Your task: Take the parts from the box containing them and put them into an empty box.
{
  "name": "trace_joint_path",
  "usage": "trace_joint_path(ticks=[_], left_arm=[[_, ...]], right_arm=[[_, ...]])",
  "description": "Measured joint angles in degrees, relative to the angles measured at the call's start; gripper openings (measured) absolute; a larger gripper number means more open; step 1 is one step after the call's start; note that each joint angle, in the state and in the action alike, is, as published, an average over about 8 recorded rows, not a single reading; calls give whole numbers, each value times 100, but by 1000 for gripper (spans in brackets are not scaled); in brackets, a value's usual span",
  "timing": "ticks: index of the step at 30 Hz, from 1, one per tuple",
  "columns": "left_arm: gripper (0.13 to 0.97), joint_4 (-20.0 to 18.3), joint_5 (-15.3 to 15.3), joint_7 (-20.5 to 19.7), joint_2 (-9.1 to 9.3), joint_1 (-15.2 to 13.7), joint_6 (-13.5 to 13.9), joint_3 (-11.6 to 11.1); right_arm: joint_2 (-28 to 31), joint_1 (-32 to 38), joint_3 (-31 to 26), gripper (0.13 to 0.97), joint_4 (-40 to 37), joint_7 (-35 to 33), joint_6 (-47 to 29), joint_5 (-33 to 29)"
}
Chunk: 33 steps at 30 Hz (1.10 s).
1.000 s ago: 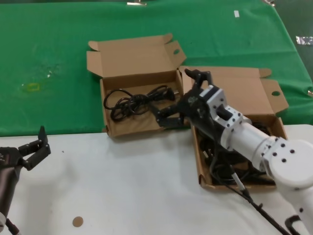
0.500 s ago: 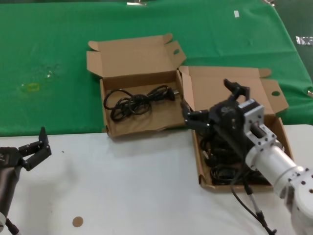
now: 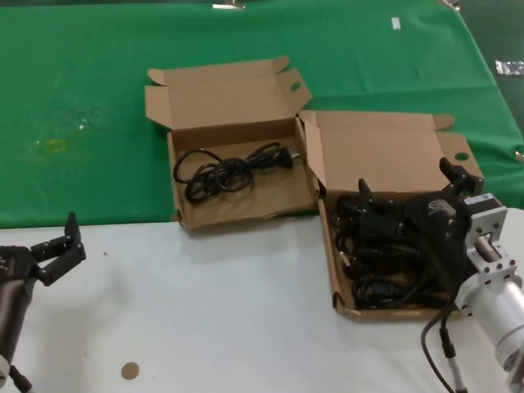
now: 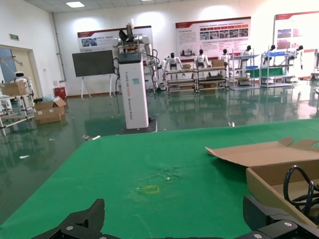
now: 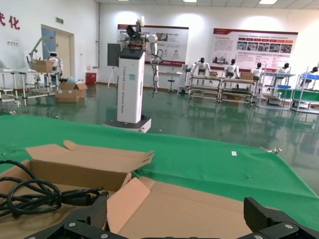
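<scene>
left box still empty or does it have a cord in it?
Not empty: one looped black cord lies on the floor of the left box; its lid stands open.

The right tool (image 3: 407, 190) hangs with fingers spread, while the left tool (image 3: 56, 243) waits, fingers apart.

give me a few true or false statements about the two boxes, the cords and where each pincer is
1. The right pincer hangs open over the brown cardboard box with the round-holed lid. True.
2. The brown cardboard box with the oval-holed lid holds nothing. False: one looped black power cord lies in it.
3. The left pincer grips a cord. False: it is open and empty, over the white table.
4. Several black cord bundles lie in the round-holed box. True.
5. Both lids are closed. False: both stand open.
</scene>
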Motion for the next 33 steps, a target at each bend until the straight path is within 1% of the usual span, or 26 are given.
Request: trace_joint_path(ticks=[33], left_arm=[[966, 0, 0, -2, 0, 0, 0, 0]], right_arm=[[2, -43, 24, 966, 28, -8, 36, 33]])
